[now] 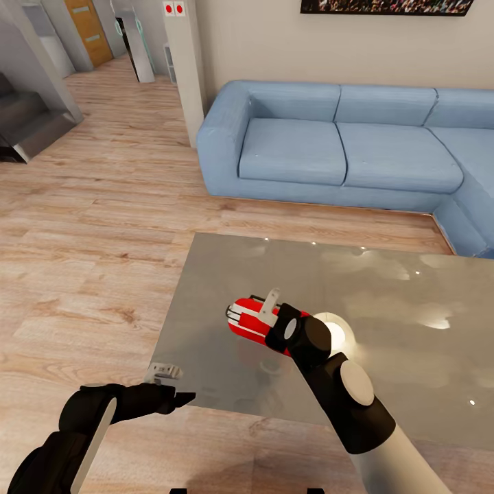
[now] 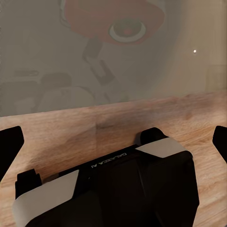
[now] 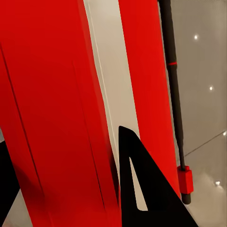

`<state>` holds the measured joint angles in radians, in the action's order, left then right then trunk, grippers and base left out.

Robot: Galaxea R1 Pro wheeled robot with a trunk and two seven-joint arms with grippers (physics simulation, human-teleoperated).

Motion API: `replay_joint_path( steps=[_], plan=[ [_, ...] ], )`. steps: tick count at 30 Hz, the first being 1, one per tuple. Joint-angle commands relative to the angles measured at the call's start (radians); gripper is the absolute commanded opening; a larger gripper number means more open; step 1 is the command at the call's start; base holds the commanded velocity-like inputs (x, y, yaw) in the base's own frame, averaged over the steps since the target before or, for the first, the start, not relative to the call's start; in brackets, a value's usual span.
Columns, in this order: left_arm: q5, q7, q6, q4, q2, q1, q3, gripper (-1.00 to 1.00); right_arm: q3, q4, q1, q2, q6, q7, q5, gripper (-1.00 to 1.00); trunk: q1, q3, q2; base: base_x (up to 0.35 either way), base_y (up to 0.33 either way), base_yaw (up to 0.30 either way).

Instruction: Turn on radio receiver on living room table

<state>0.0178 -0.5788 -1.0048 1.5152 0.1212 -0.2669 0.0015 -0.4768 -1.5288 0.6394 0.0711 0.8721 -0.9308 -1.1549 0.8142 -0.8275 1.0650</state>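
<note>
**Right fingers at the red radio above the glossy counter**

The radio receiver (image 1: 252, 321) is held up by the right gripper above the grey counter (image 1: 384, 302), near its front edge and toward its left end, red body with a white band. In the right wrist view the radio receiver (image 3: 56, 113) looms very close, its white band running lengthwise and its thin dark antenna (image 3: 172, 94) along one side.

The right gripper (image 1: 271, 317) is right at the radio, over its right end; one pale finger sticks up above the red casing. One dark fingertip (image 3: 142, 189) crosses the radio's face.

The left gripper (image 1: 165, 384) hangs just off the counter's front left corner, over the wood floor (image 1: 89, 274); its fingers (image 2: 9, 146) stand wide apart, gripping nothing. The counter's top mirrors the radio.

Beyond the counter's far edge stands the light-blue sofa (image 1: 343, 147).
</note>
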Motion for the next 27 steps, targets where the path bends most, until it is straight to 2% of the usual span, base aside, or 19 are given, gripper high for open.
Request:
replay_joint_path(
  steps=[1, 12, 15, 19, 21, 24, 27],
  plan=[
    [0.000, 0.000, 0.000, 0.000, 0.000, 0.000, 0.000, 1.00, 0.000, 0.000, 0.000, 0.000, -0.002, 0.000, -0.002, -1.00, 0.000, 0.000, 0.000, 0.000, 0.000, 0.000],
    [0.001, -0.001, 0.000, 0.000, 0.000, 0.000, 0.000, 1.00, 0.006, -0.001, 0.000, 0.013, 0.002, -0.002, -0.002, -1.00, 0.000, 0.000, 0.000, 0.000, 0.000, 0.000],
    [0.000, -0.001, 0.000, 0.000, 0.000, 0.000, 0.000, 1.00, 0.022, -0.001, 0.000, 0.014, 0.002, -0.003, -0.002, -1.00, 0.000, 0.000, 0.000, 0.000, 0.000, 0.000],
    [0.000, 0.000, 0.001, 0.000, 0.000, 0.000, 0.000, 1.00, 0.075, -0.001, -0.001, 0.022, 0.003, -0.004, -0.001, -1.00, 0.000, 0.000, 0.000, 0.000, 0.000, 0.000],
    [0.000, 0.000, 0.001, 0.000, -0.001, 0.000, 0.000, 1.00, 0.119, 0.000, 0.000, 0.040, 0.004, -0.005, -0.001, -1.00, 0.000, 0.000, 0.000, 0.000, 0.000, 0.000],
    [0.001, 0.000, 0.001, 0.000, -0.001, 0.000, 0.000, 1.00, 0.217, 0.001, 0.004, 0.075, 0.014, -0.024, 0.001, -1.00, 0.000, 0.000, 0.000, 0.000, 0.000, 0.000],
    [0.001, 0.000, 0.001, -0.001, -0.001, 0.000, 0.000, 1.00, 0.281, 0.001, 0.017, 0.088, 0.026, -0.072, 0.001, -1.00, 0.000, 0.000, 0.000, 0.000, 0.000, 0.000]
  ],
)
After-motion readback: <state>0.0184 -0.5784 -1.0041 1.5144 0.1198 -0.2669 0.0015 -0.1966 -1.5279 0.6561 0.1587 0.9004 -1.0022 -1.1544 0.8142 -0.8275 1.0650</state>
